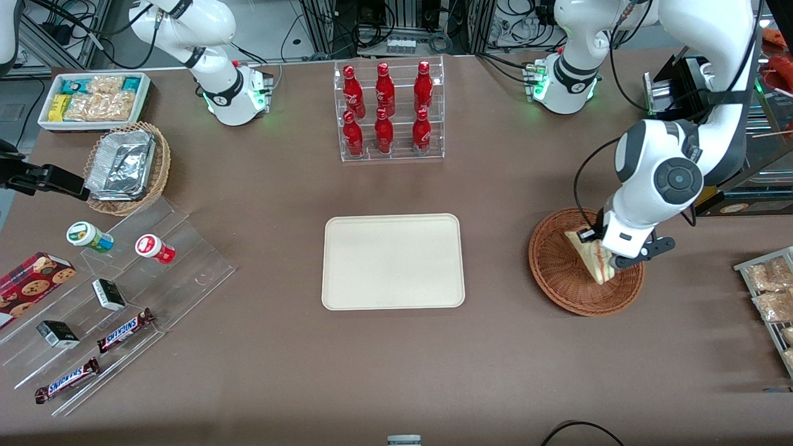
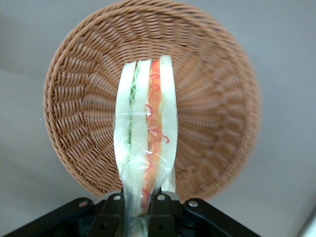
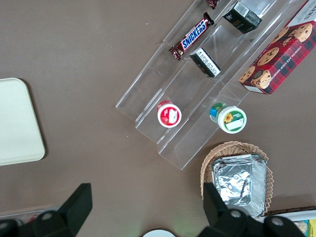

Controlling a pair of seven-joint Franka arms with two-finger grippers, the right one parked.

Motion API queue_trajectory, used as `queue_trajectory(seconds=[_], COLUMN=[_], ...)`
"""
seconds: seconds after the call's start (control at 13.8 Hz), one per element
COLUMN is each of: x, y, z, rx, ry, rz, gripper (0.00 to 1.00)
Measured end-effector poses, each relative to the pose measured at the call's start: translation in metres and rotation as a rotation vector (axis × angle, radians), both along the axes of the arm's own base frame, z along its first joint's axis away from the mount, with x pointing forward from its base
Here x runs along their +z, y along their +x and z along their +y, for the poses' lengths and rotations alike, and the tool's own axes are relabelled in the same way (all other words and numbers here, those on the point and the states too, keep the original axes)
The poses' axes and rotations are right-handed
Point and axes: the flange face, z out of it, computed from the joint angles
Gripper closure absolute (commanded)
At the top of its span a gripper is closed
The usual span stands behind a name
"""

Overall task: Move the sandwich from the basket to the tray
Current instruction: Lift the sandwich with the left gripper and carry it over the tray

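Nearest the front camera, toward the parked arm's end of the table, two Snickers bars [image 1: 67, 380] lie on the lower steps of a clear acrylic stepped stand [image 1: 124, 297], with small dark boxes and two lidded cups on the steps farther up.

The cream-beige tray [image 1: 393, 261] lies flat at the middle of the table, nothing on it.

Beside the tray, toward the working arm's end, sits the round reddish-brown basket [image 1: 557, 272]. The gripper [image 1: 610, 257] hangs over the basket, and its fingers [image 2: 159, 210] are closed against the two bread faces of the sandwich [image 2: 147, 133], pinching it near one end. The sandwich stands on edge with its red, orange and green filling layers facing the wrist camera, wrapped in clear film. From the front it shows as a pale wedge [image 1: 593, 259] within the basket's rim; whether it touches the weave cannot be told.

Farther from the front camera than the tray, a clear rack [image 1: 389, 110] holds six red bottles in two rows.
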Motion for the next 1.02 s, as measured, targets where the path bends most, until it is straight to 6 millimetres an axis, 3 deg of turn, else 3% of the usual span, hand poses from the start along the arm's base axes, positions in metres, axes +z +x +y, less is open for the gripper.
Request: queue_trajectory(seconds=[0.22,0.44,0.8,1.02], x=[0.021,0.028,0.006,-0.02], y=[-0.006,-0.02,-0.037,-0.031], z=[-0.067,-0.137,-0.266,-0.32], rx=[-0.11,-0.228,-0.412,-0.451], ry=[-0.004,-0.016,-0.048,-0.088], rz=[-0.015,-0.031,-0.03,-0.015], gripper=[1.0,1.0,1.0,1.0])
